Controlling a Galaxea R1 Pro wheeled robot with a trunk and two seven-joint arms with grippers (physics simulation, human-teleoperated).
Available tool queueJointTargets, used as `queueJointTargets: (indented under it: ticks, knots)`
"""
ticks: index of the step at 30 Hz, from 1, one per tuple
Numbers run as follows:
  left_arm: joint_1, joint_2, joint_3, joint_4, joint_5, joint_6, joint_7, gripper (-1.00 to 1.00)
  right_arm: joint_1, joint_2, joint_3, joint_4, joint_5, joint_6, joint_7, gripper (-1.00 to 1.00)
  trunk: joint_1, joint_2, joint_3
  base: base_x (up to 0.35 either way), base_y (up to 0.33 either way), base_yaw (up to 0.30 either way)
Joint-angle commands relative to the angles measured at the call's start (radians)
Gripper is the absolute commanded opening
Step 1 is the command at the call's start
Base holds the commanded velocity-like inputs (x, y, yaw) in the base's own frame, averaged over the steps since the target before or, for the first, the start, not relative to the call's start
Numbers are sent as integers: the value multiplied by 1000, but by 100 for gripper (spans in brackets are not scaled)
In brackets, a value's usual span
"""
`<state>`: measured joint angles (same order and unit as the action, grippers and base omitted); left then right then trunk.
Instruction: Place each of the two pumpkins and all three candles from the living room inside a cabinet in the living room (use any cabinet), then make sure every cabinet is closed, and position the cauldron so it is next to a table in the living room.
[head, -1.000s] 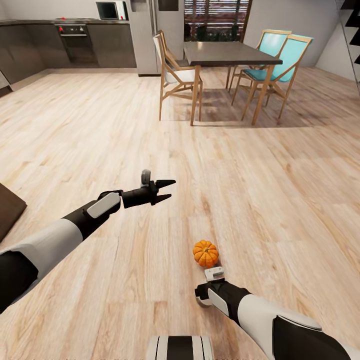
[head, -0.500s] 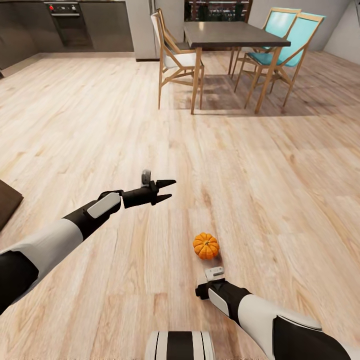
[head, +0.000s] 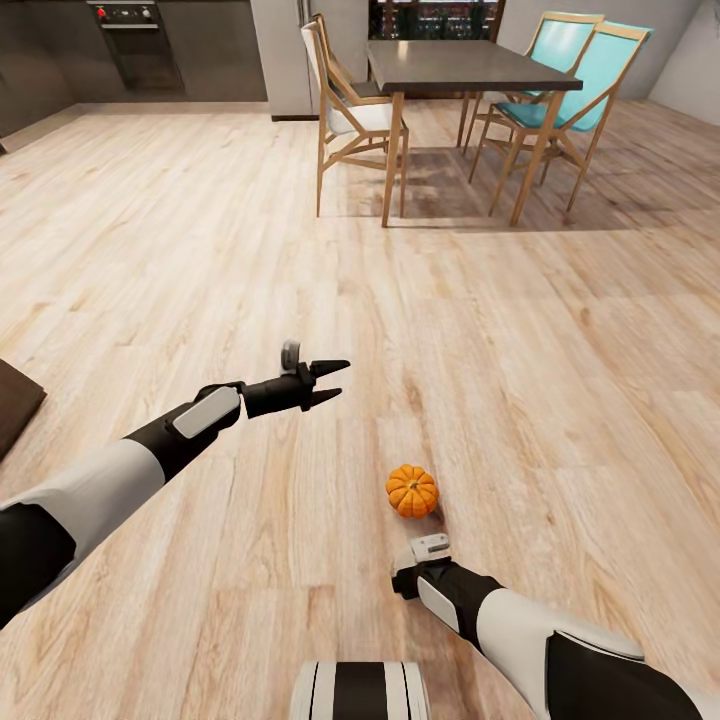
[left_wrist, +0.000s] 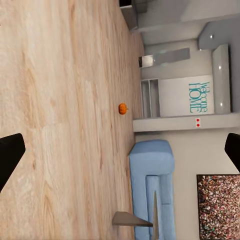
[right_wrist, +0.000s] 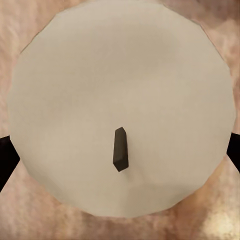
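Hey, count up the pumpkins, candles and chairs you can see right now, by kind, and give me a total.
Pumpkins: 2, one on the floor by the right gripper, one far off near the sofa
Candles: 1, between the right gripper's fingers
Chairs: 4, at the table
Total: 7

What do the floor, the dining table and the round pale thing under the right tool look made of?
The floor looks like light wood planks, matte, with visible grain and seams. The dining table seems to have a dark smooth top on pale wooden legs. The candle looks like matte off-white wax, judging by its dark wick; it could equally be plastic.
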<state>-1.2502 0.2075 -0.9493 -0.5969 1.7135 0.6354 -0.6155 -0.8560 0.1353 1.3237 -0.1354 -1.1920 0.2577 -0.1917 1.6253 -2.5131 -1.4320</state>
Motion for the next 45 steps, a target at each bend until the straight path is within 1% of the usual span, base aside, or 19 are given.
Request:
queueJointTargets:
  ticks: [1, 3, 4, 8, 13, 18, 27, 31, 33, 34, 35, 37, 38, 41, 42, 43, 44, 45]
  knots:
    - [0, 0, 0, 0, 0, 0, 0, 100, 0, 0, 0, 0, 0, 0, 0, 100, 0, 0, 0, 0, 0, 0]
    - [0, -1, 0, 0, 0, 0, 0, 100, 0, 0, 0, 1, 0, 0, 0, 100, 0, 0, 0, 0, 0, 0]
    - [0, -1, 0, 0, 0, 0, 0, 100, 0, 0, -1, 0, 0, -1, 0, -100, 0, 0, 0, 0, 0, 0]
    - [0, -1, 0, 2, 0, 0, 1, 100, 0, -1, -1, 0, 0, -21, 1, -100, 0, 0, 0, 0, 0, 0]
    - [0, -1, 0, 2, 0, 0, 2, 100, -2, -3, -2, -1, 0, -26, -4, -100, 0, 0, 0, 0, 0, 0]
    - [0, -1, 0, 2, 0, 0, 2, 100, -10, -10, -4, -10, -1, -23, -5, -100, 0, 0, 0, 0, 0, 0]
    - [0, 0, 0, 3, -1, 0, 3, 100, -12, -9, -3, -16, -1, -7, -6, -100, 0, 0, 0, 0, 0, 0]
    - [0, -2, 0, 3, -2, 0, 5, 100, -12, -10, -3, -31, -1, 67, -4, -100, 0, 0, 0, 0, 0, 0]
    - [0, -3, 0, 3, -2, 0, 7, 100, -12, -11, -6, -71, -1, 99, -3, -100, 0, 0, 0, 0, 0, 0]
    - [0, -3, 0, 3, -2, -1, 7, 100, -12, -19, -7, -109, -1, 115, -2, -100, 0, 0, 0, 0, 0, 0]
    - [0, -3, 0, 3, -3, -1, 8, 100, -12, -41, -9, -150, -2, 128, -2, -100, 0, 0, 0, 0, 0, 0]
    - [0, -3, 0, 3, -4, 0, 8, 100, -12, -74, -11, -216, -3, 146, -2, -100, 0, 0, 0, 0, 0, 0]
    - [0, -3, 0, 3, -4, 0, 8, 100, -12, -98, -12, -269, -4, 171, -3, -100, 0, 0, 0, 0, 0, 0]
    - [0, -3, 0, 3, -5, 0, 8, 100, -15, -141, -22, -354, -6, 236, -6, -100, 0, 0, 0, 0, 0, 0]
    - [0, -1, 1, 3, -5, 0, 8, 100, -25, -160, -57, -397, -7, 279, -7, -100, 0, 0, 0, 0, 0, 0]
    - [0, 0, 1, 3, -5, 0, 8, 100, -30, -166, -85, -413, -7, 302, -7, -100, 0, 0, 0, 0, 0, 0]
    - [0, 3, 1, 4, -4, 0, 8, 100, -34, -170, -134, -427, -6, 341, -7, -100, 0, 0, 0, 0, 0, 0]
    - [0, 7, 1, 4, -4, 0, 7, 100, -36, -172, -167, -434, -5, 368, -8, -100, 0, 0, 0, 0, 0, 0]
